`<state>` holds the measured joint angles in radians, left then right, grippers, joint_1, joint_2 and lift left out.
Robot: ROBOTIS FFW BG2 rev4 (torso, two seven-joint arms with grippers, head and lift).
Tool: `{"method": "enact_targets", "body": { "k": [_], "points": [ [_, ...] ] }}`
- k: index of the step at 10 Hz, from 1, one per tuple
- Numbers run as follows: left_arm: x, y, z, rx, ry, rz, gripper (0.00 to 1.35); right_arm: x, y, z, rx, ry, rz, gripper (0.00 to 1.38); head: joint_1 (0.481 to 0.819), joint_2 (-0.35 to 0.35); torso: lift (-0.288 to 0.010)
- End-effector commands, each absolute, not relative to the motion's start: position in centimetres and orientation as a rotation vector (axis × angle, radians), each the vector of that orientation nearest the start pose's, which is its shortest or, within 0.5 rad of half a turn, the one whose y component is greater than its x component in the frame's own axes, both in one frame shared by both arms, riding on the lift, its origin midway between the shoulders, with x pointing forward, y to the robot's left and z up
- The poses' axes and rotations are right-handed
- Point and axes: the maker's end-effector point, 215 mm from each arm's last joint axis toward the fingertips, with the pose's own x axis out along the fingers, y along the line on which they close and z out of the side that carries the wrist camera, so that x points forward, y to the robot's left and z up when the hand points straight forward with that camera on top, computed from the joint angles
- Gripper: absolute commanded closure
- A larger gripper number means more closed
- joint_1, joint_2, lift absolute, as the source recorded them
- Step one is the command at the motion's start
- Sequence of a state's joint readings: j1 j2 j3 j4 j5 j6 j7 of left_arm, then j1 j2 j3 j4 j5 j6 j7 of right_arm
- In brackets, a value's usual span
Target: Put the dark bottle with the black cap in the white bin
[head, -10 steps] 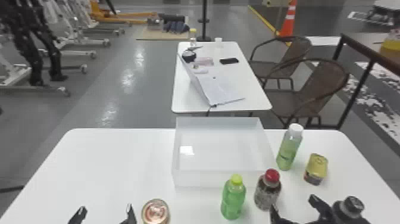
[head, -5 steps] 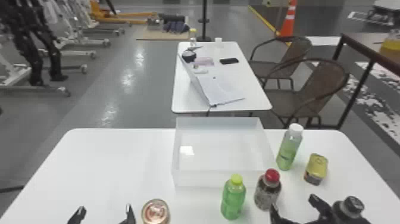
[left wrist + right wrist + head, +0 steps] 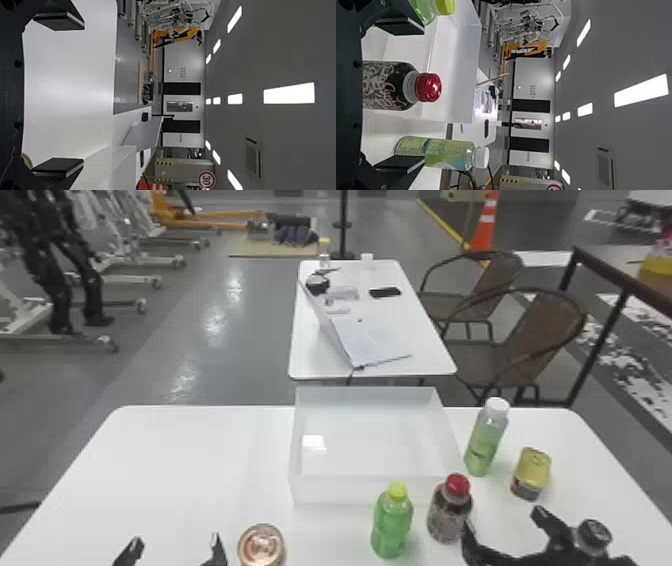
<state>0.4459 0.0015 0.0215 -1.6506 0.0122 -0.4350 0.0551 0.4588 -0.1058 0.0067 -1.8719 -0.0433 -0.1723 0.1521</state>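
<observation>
In the head view, the dark bottle's black cap (image 3: pixel 593 532) shows at the lower right, just right of my right gripper (image 3: pixel 504 520); the arm hides most of its body. That gripper stands open by the red-capped bottle (image 3: pixel 449 510). The white bin (image 3: pixel 345 490) is at the table's middle, beyond both grippers. At the bottom left, my left gripper (image 3: pixel 176 541) is open with nothing held. The left wrist view has the left gripper (image 3: pixel 83 94) with fingers wide apart. In the right wrist view, the right gripper (image 3: pixel 423 95) has the red-capped bottle (image 3: pixel 389 85) between its spread fingers, untouched.
A green bottle (image 3: pixel 392 522) stands before the bin, with a can (image 3: pixel 261 546) left of it. Right of the bin are a white-capped bottle (image 3: pixel 486 440) and a yellow can (image 3: pixel 531 473). Another table (image 3: pixel 320 365) stands behind.
</observation>
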Motion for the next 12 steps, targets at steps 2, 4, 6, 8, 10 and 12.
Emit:
{"method": "enact_targets", "body": {
  "k": [2, 4, 6, 8, 10, 12],
  "points": [
    [43.2, 25.1, -39.8, -0.005, -0.064, 0.077, 0.10, 45.6, -23.6, -34.3, -0.006, -0.049, 0.128, 0.15, 0.549, 0.000, -0.100],
    [43.3, 24.9, -39.8, -0.007, -0.061, 0.074, 0.10, 46.7, -25.5, -31.7, -0.013, -0.060, 0.099, 0.15, 0.549, 0.000, -0.100],
    [43.4, 24.9, -39.8, -0.007, -0.061, 0.074, 0.10, 47.0, -26.7, -30.5, -0.021, -0.061, 0.080, 0.15, 0.549, 0.000, -0.100],
    [43.5, 24.8, -39.9, -0.008, -0.060, 0.071, 0.10, 46.8, -29.3, -29.6, -0.073, -0.051, 0.052, 0.15, 0.549, 0.000, -0.100],
    [43.6, 24.6, -40.2, -0.012, -0.052, 0.070, 0.10, 46.0, -32.6, -29.4, -0.098, -0.038, 0.006, 0.15, 0.549, 0.000, -0.100],
    [43.6, 24.6, -40.3, -0.018, -0.047, 0.069, 0.10, 45.2, -35.0, -31.1, -0.036, -0.021, -0.011, 0.15, 0.549, 0.000, -0.100]
  ]
}}
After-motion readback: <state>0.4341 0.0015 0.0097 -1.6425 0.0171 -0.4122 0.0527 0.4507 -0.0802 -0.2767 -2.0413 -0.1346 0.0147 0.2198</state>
